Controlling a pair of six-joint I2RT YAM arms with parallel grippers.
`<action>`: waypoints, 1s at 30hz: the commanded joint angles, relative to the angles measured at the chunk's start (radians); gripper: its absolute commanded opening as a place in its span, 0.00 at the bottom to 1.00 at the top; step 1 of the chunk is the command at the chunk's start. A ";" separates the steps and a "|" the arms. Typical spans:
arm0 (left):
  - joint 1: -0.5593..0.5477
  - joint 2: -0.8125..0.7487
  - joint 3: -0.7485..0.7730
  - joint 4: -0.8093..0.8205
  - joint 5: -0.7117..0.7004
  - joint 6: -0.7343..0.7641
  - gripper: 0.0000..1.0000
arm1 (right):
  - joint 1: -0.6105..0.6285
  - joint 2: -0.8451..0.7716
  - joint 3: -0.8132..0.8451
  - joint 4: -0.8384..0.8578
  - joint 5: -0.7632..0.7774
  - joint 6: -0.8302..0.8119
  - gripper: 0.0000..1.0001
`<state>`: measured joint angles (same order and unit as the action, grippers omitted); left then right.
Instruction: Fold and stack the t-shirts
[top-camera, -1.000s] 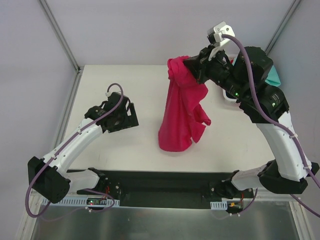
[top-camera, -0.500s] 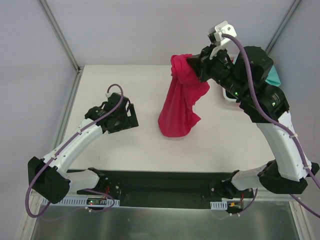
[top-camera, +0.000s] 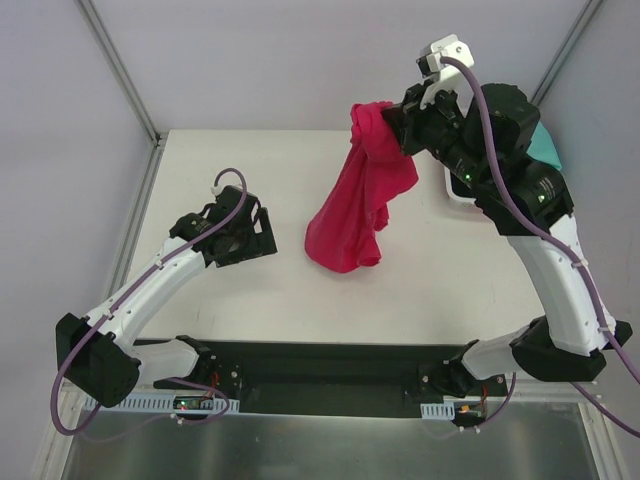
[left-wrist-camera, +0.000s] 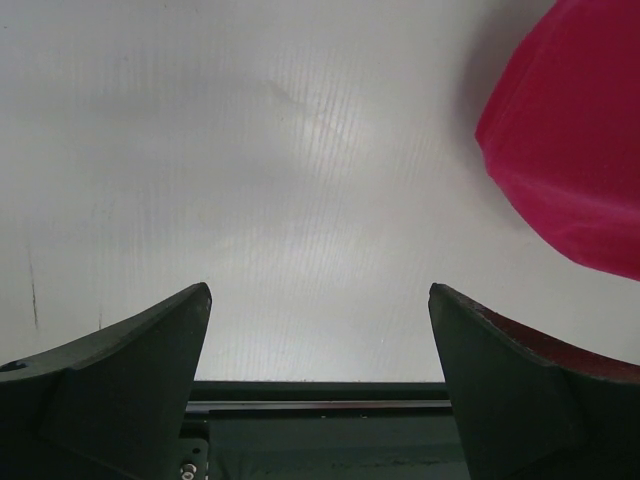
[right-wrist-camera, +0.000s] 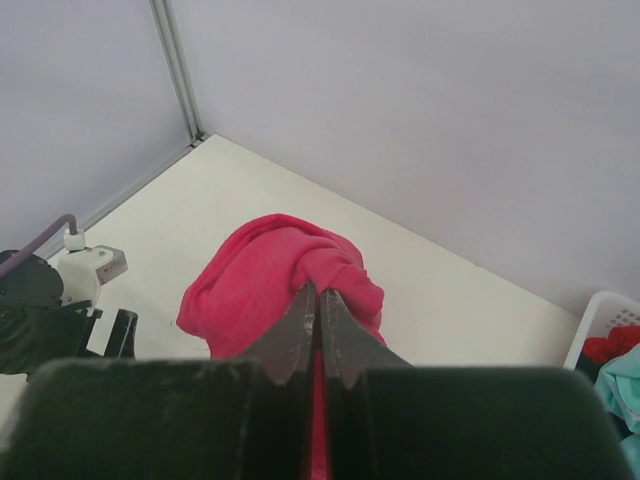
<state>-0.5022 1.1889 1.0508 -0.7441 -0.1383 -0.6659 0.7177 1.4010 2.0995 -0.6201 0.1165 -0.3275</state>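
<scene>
pale grey walls enclose a white tabletop (top-camera: 250, 170), above which the magenta-pink t-shirt (top-camera: 355, 205) is held up in the air, right of centre. it is pinched at a bunched top fold by the right gripper (right-wrist-camera: 318, 298), whose jaws are pressed together on the cloth. the shirt is hung crumpled, with its lowest part near the middle of the tabletop; whether it touches the surface cannot be told. the left gripper (top-camera: 258, 232) is positioned low at the left, spread wide with nothing in it, apart from the cloth. at the far right a white basket (right-wrist-camera: 600, 318) is seen with a teal-mint t-shirt (right-wrist-camera: 625, 390) and a red t-shirt (right-wrist-camera: 612, 346) inside. the step in hand is judged to be bringing a shirt out for spreading; no folding is done yet. next, the cloth needs to be lowered and laid flat. a hem or corner is probably best taken by the left gripper, so that the bunch can be pulled open.
</scene>
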 joint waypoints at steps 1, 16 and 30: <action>0.008 -0.014 -0.009 0.000 -0.004 -0.006 0.90 | -0.011 0.018 0.051 0.019 0.057 -0.005 0.01; 0.008 0.011 -0.015 0.008 -0.010 -0.001 0.91 | -0.038 0.053 -0.024 0.025 0.078 -0.015 0.01; 0.008 0.017 -0.017 0.008 -0.012 0.006 0.91 | -0.043 0.099 -0.064 0.022 0.043 0.030 0.01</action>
<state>-0.5022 1.2049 1.0351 -0.7376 -0.1387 -0.6655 0.6781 1.5120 2.0628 -0.6548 0.1757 -0.3248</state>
